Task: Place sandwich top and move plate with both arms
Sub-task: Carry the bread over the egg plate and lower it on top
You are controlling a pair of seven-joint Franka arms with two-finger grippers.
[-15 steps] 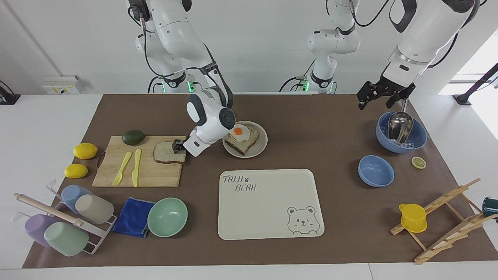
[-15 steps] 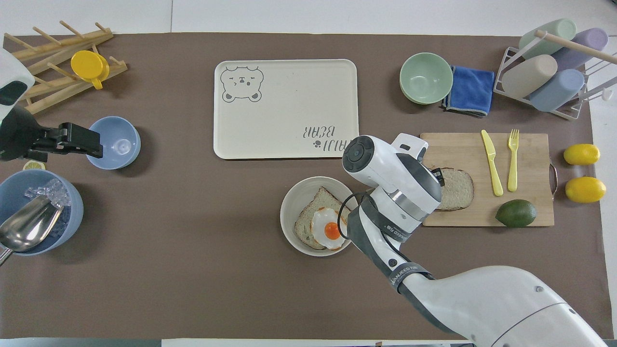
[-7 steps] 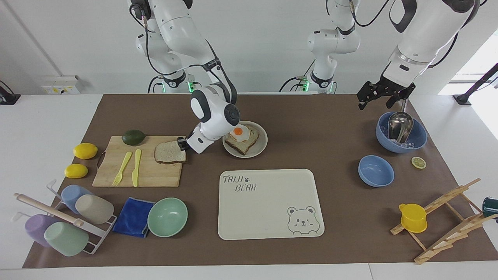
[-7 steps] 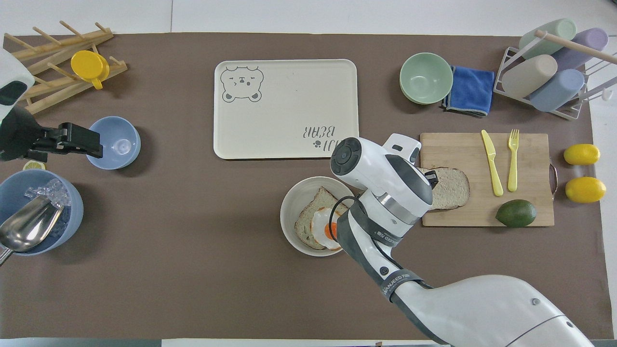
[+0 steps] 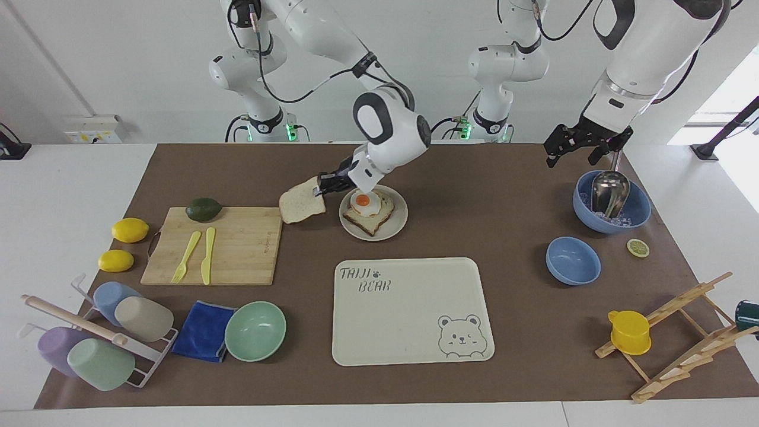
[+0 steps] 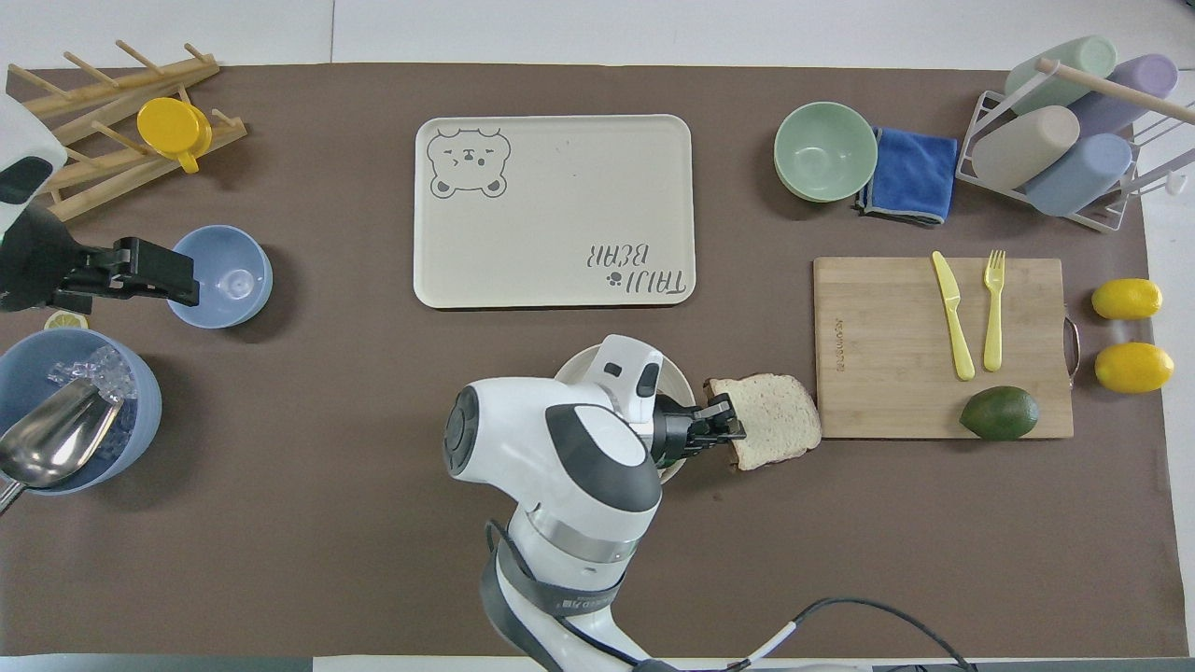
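Observation:
My right gripper [image 5: 323, 184] is shut on one edge of the sandwich top [image 5: 301, 201], a pale bread slice with a brown crust. It holds the slice tilted in the air, over the mat between the cutting board [image 5: 237, 249] and the plate [image 5: 398, 222]. The overhead view shows the right gripper [image 6: 721, 431] and the slice [image 6: 775, 429] too. The round beige plate carries a darker toast with a fried egg [image 5: 366, 207]. In the overhead view my right arm hides most of the plate [image 6: 678, 377]. My left gripper [image 5: 572, 155] waits open and empty near the blue bowl with ice and a metal scoop [image 5: 611, 201].
The cream bear tray [image 5: 409, 308] lies farther from the robots than the plate. The board holds a yellow fork and knife [image 5: 195, 256] and an avocado [image 5: 203, 209]. A mint bowl [image 5: 255, 331], a blue cloth, a cup rack and two lemons [image 5: 124, 243] lie around the board. A small blue bowl [image 5: 572, 260] and a wooden rack stand toward the left arm's end.
My right gripper has lifted the bread slice off the cutting board and carried it up toward the plate. The left arm has not moved.

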